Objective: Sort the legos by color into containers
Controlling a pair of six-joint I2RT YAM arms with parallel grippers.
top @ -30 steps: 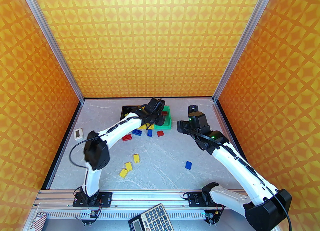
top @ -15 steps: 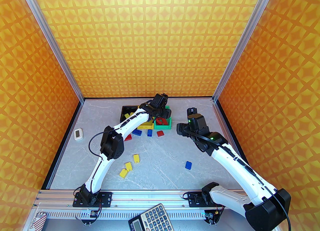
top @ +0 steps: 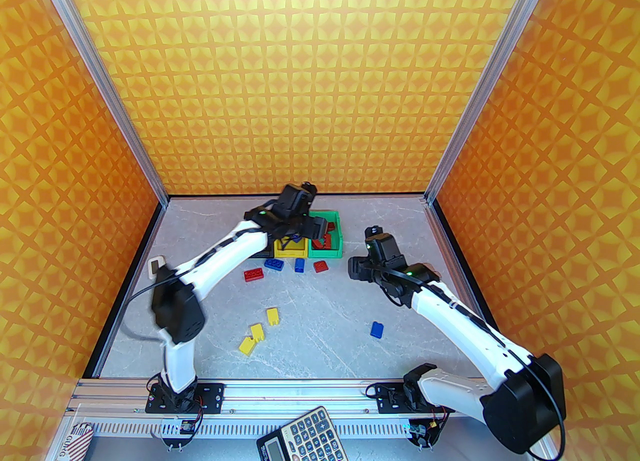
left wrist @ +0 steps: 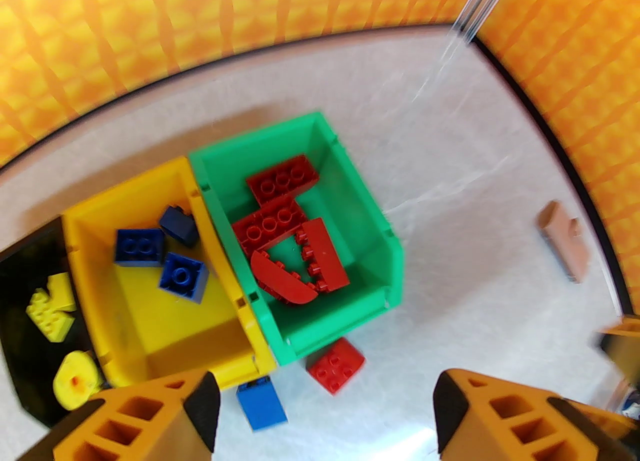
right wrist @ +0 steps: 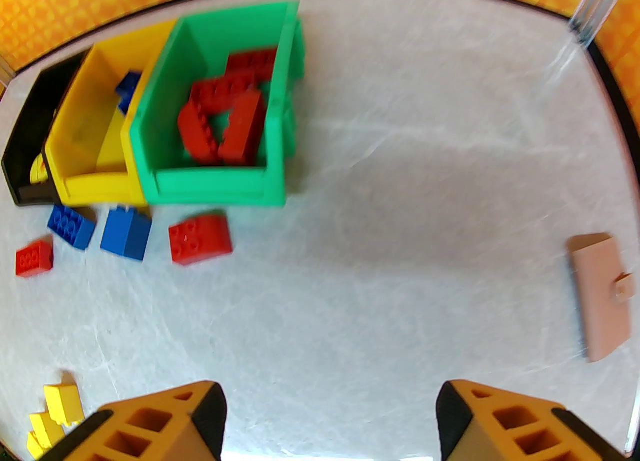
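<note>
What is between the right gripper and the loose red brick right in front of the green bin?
Nothing visible. The right gripper is open, and bare table lies between it and the red brick, which sits just in front of the green bin.

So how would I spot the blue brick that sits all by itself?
On the grey table, look at the open stretch left of the right arm. One blue brick lies there alone. The other loose blue bricks huddle in front of the yellow bin, far from it.
</note>
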